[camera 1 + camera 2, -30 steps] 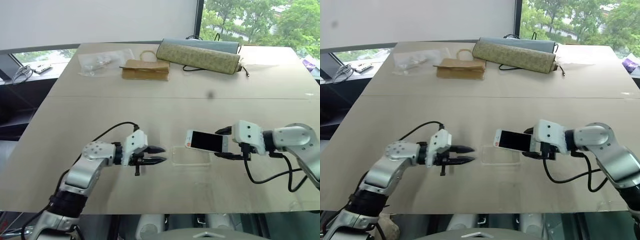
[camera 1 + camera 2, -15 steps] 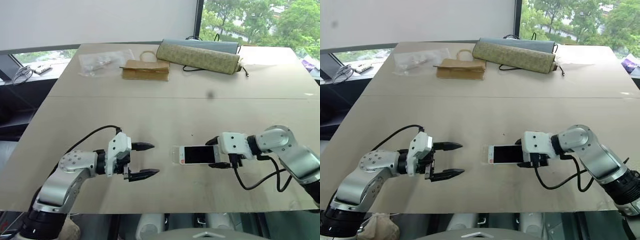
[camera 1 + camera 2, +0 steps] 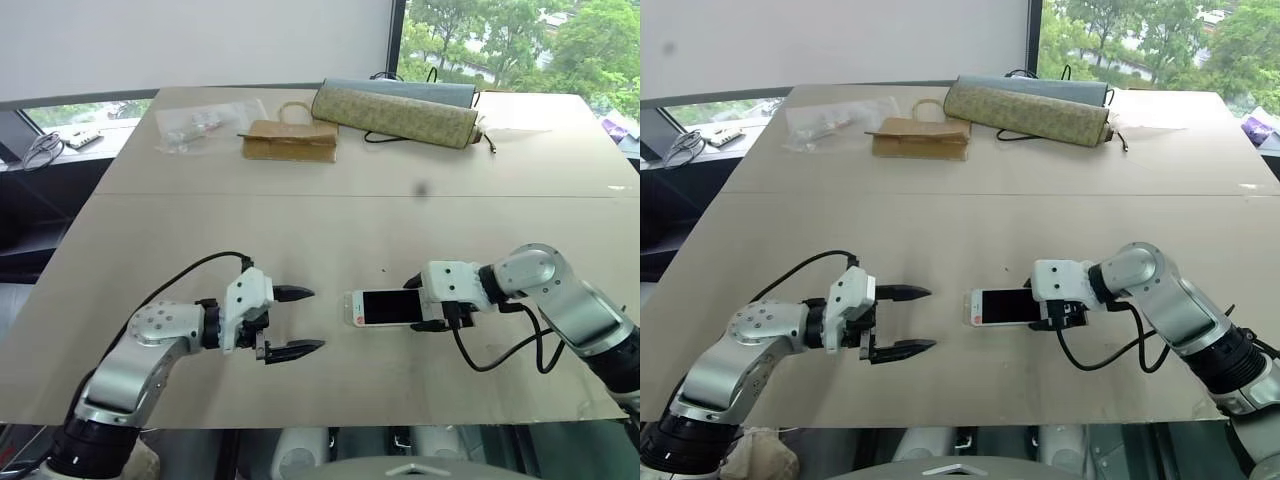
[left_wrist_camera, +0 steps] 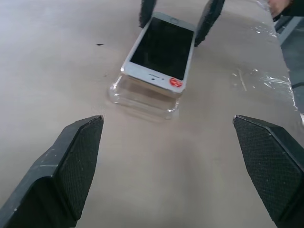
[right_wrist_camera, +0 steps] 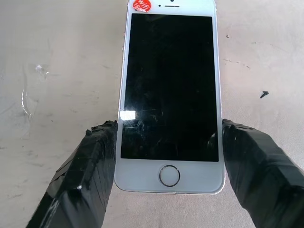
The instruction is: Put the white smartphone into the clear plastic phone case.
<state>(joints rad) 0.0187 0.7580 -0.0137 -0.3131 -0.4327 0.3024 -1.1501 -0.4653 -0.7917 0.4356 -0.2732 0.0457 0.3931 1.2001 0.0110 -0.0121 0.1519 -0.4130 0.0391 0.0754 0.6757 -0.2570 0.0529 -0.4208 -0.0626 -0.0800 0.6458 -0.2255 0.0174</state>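
the white smartphone point(image 3: 385, 308) lay screen up at the lower centre of the left eye view, and you had it clamped by its long edges near the home-button end in the right gripper point(image 3: 428, 300), a finger against each side. beneath its red-marked end sat the clear plastic phone case point(image 4: 142, 98), and in the left wrist view that end rode on top of the case's rim rather than down inside it, so i judged the phone aligned over the shell but not seated. whether the held end had dropped in, i could not tell. what remained for you, as i read it, was pressing the phone flat into the rim and letting go. your left gripper point(image 3: 295, 321), lower left of centre, stood spread wide and empty, pointing at the phone with bare table point(image 3: 330, 230) between them.
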